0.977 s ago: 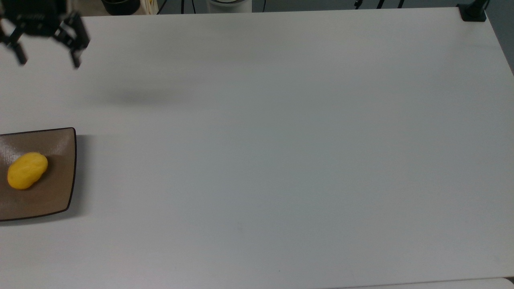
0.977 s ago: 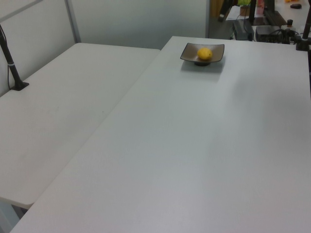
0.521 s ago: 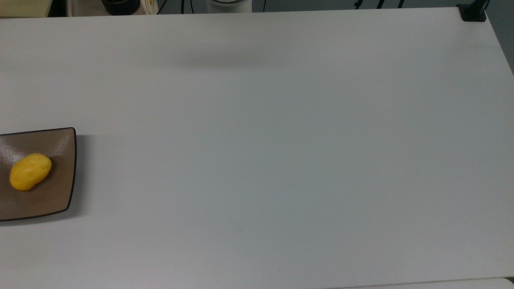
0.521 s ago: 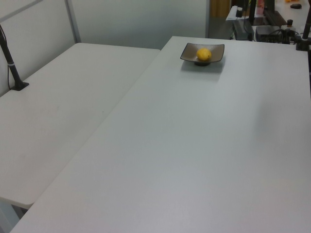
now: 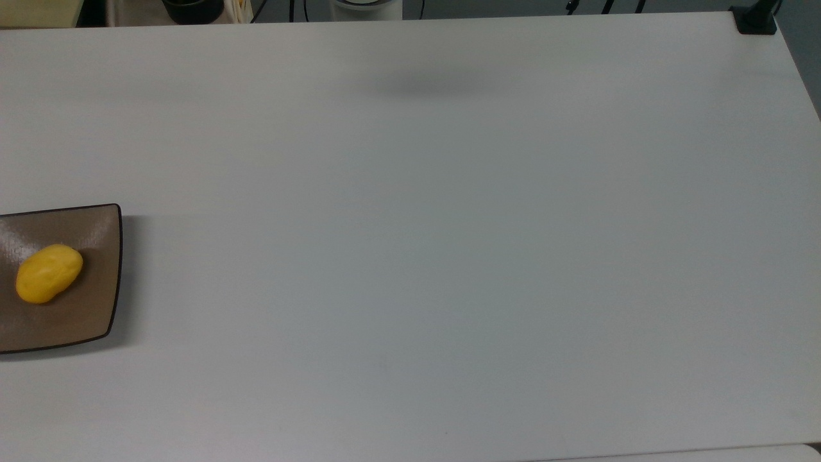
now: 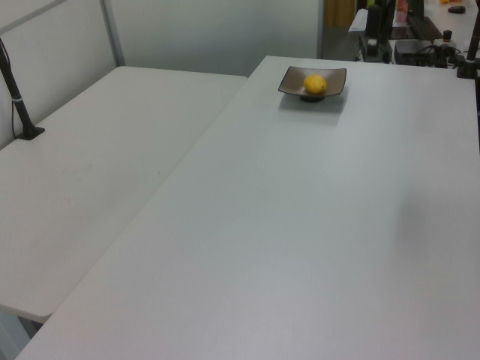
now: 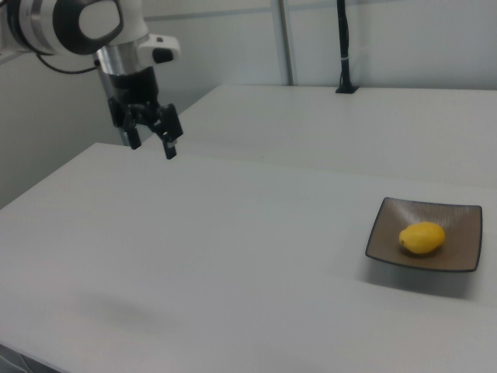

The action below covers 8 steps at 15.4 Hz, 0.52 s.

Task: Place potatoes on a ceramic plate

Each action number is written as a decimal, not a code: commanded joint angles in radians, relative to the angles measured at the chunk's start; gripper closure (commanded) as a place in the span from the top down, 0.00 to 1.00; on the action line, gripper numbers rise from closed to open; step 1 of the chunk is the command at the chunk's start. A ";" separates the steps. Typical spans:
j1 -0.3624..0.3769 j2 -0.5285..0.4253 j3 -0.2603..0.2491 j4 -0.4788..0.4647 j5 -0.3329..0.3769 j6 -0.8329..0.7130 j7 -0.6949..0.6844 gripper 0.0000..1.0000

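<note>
- The potato [image 7: 422, 238] lies on its side inside the ceramic plate [image 7: 458, 258], a little off the plate's middle, with brown glaze showing all round it.
- The ceramic plate sits flat on the white bench [image 7: 233, 256], well apart from the end effector [image 7: 152, 140] and far to its right in the right view.
- The end effector hangs above the bench with nothing between its fingers, which are spread apart.
- By my reading the placing is done, and the step in hand is a clean retreat.
- To do that well, I would keep the arm high and away from the ceramic plate, so nothing nudges its rim or sets the rounded potato rolling.
- The right view gives the arm's height above the bench and the ceramic plate whole, all four corners in sight.
- The top view cuts the ceramic plate [image 5: 96, 321] at the picture's left edge, but shows the potato [image 5: 49, 273] from straight above, lying at a slant, its long axis running toward the plate's corners.
- The left view sets the ceramic plate [image 6: 335, 79] and potato [image 6: 315, 83] at the bench's far end, beside a second, lower white table [image 6: 97, 157].
</note>
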 commanded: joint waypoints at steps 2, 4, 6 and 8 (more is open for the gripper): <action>0.003 0.002 0.032 -0.073 0.005 0.152 0.003 1.00; -0.003 0.010 0.026 -0.077 0.005 0.216 -0.060 1.00; -0.009 0.005 0.003 -0.072 0.008 0.217 -0.127 1.00; -0.011 0.007 -0.007 -0.067 0.010 0.218 -0.129 1.00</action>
